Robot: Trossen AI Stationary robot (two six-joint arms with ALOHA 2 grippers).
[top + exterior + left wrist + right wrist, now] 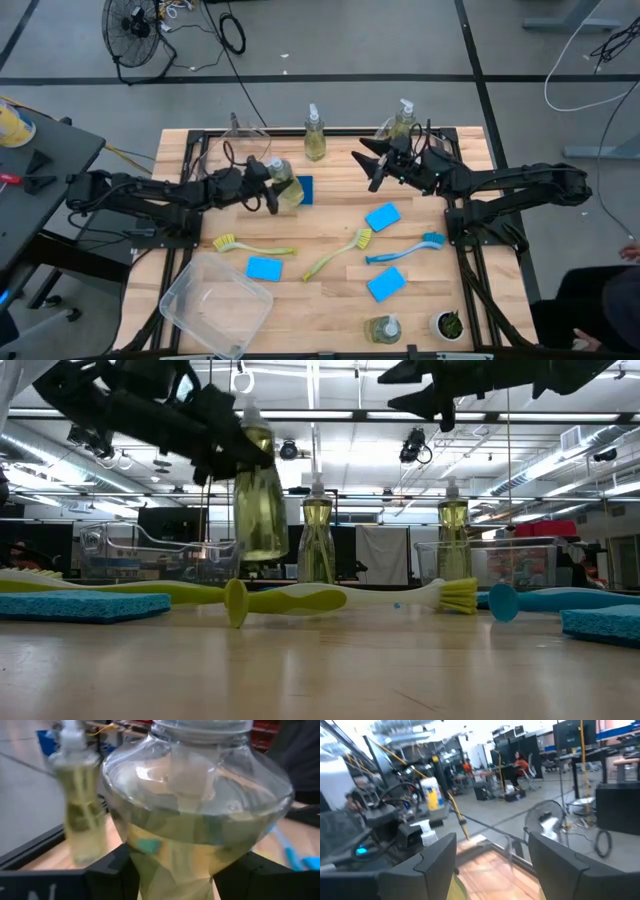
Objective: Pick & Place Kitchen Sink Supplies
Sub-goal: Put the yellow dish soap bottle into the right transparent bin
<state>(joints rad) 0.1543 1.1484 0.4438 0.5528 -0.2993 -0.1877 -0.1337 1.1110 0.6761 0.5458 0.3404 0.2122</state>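
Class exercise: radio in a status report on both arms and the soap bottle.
Left gripper shut on soap bottle, lifted off the table. Right gripper open, empty, raised. Nothing in the way.

A clear bin (215, 305) sits at the wooden worktop's (320, 310) near-left corner; a small potted plant (447, 325) stands near-right, a fan (133, 25) on the floor beyond.

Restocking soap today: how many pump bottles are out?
4: one held by the left hand as soap bottle, two at the far edge, one at the near edge.
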